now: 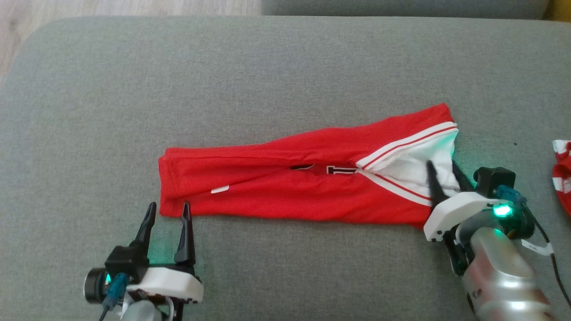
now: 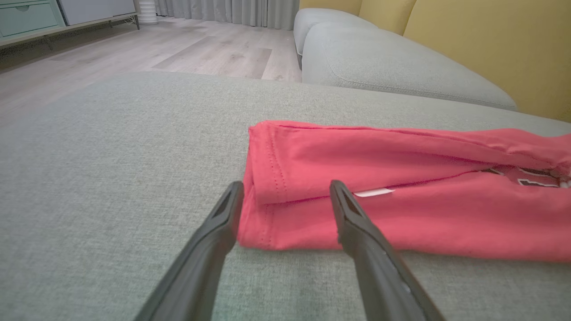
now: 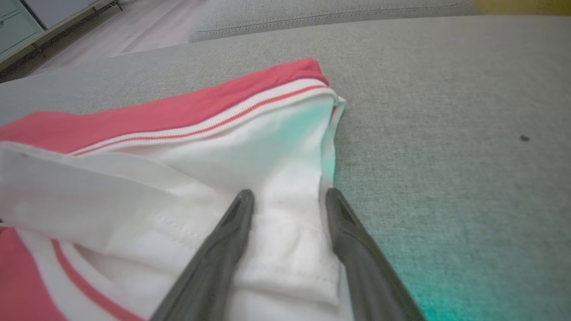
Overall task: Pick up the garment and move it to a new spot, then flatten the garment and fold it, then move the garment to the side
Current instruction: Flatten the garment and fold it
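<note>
The garment [image 1: 290,187] is a red top with white, red-striped trim, folded into a long narrow band across the grey cushion [image 1: 267,67]. Its white inner side shows at the right end. My left gripper [image 1: 168,207] is open just off the band's near left corner, and in the left wrist view its fingertips [image 2: 236,191] frame the hemmed edge of the garment [image 2: 401,178]. My right gripper [image 1: 442,166] rests on the right end. Its jaws stand apart astride a fold of the garment's white cloth [image 3: 267,147].
Another red and white cloth [image 1: 563,174] lies at the cushion's far right edge. A second grey cushion [image 2: 379,62] and a yellow backrest [image 2: 490,40] stand behind. Wooden floor [image 2: 134,49] lies beyond the cushion's left end.
</note>
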Controlling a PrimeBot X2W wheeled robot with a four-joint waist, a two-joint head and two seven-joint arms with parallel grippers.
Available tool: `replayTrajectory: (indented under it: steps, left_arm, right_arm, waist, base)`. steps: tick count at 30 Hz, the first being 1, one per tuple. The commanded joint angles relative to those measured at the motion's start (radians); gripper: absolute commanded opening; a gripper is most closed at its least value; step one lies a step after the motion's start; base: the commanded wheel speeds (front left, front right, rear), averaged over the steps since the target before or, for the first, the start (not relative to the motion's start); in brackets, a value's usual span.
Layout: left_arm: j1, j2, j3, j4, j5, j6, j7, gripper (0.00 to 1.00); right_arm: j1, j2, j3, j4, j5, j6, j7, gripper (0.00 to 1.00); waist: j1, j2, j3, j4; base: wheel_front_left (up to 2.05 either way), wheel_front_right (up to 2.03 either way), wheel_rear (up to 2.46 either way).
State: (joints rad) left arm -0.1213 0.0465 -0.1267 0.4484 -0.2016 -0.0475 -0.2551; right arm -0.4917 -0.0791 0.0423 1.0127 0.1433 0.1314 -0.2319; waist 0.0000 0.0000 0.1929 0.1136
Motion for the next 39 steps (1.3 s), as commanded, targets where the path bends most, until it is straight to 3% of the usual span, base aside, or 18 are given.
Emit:
replayTrajectory:
  steps: [1, 8, 11, 14, 18, 23, 30, 36, 37, 38, 39]
  left_arm:
    - [-0.018, 0.004, 0.034, -0.022, 0.0, 0.004, -0.007, 1.0]
    - [-0.009, 0.004, 0.037, -0.022, -0.004, 0.003, -0.007, 1.0]
    - [-0.01, 0.004, 0.03, -0.022, -0.009, 0.002, -0.007, 1.0]
    - [-0.011, 0.004, 0.02, -0.018, -0.014, 0.0, -0.007, 1.0]
    - [-0.008, 0.004, 0.002, -0.011, -0.018, -0.002, -0.007, 1.0]
    - [0.002, 0.004, -0.03, 0.0, -0.016, -0.009, -0.007, 1.0]
    - [0.006, 0.004, -0.071, 0.01, -0.017, -0.017, -0.007, 1.0]
    - [0.012, 0.004, -0.107, 0.014, -0.027, -0.021, -0.007, 1.0]
    - [0.013, 0.004, -0.111, 0.016, -0.03, -0.02, -0.007, 1.0]
    - [0.013, 0.004, -0.114, 0.017, -0.032, -0.02, -0.007, 1.0]
    - [0.013, 0.004, -0.113, 0.016, -0.033, -0.017, -0.007, 1.0]
  right_arm:
    - [0.036, 0.019, 0.029, 0.042, 0.003, -0.001, 0.019, 0.0]
    - [0.011, -0.082, -0.065, 0.04, -0.011, -0.001, -0.025, 0.0]
    - [0.001, -0.103, -0.107, -0.043, -0.025, -0.001, -0.029, 0.0]
    - [0.017, -0.074, -0.091, -0.169, -0.026, -0.001, -0.029, 0.0]
    - [0.056, -0.022, 0.037, -0.33, 0.025, -0.001, -0.03, 0.0]
    - [0.091, 0.006, 0.302, -0.46, 0.147, -0.001, -0.03, 0.0]
    - [0.066, 0.017, 0.503, -0.453, 0.241, -0.001, -0.03, 0.0]
    - [0.024, 0.024, 0.59, -0.4, 0.293, -0.001, -0.03, 0.0]
    - [0.02, 0.025, 0.595, -0.39, 0.304, -0.001, -0.03, 0.44]
    - [0.016, 0.026, 0.597, -0.387, 0.317, -0.001, -0.03, 0.94]
    - [0.012, 0.027, 0.603, -0.388, 0.325, -0.001, -0.03, 1.0]
  waist:
    - [0.0, 0.0, -0.004, -0.005]
    - [0.0, 0.0, -0.023, -0.034]
    - [0.0, 0.0, -0.032, -0.043]
    - [0.0, 0.0, -0.041, -0.045]
    - [0.0, 0.0, -0.054, -0.032]
    - [0.0, 0.0, -0.066, 0.032]
    - [0.0, 0.0, -0.069, 0.137]
    - [0.0, 0.0, -0.068, 0.235]
    - [0.0, 0.0, -0.069, 0.246]
    - [0.0, 0.0, -0.069, 0.254]
    - [0.0, 0.0, -0.069, 0.259]
  base:
    - [0.0, 0.0, 0.0]
    - [0.0, 0.0, 0.0]
    - [0.0, 0.0, 0.0]
    - [0.0, 0.0, 0.0]
    - [0.0, 0.0, 0.0]
    - [0.0, 0.0, 0.0]
    - [0.0, 0.0, 0.0]
    - [0.0, 0.0, 0.0]
    - [0.0, 0.0, 0.0]
    - [0.0, 0.0, 0.0]
    - [0.0, 0.0, 0.0]
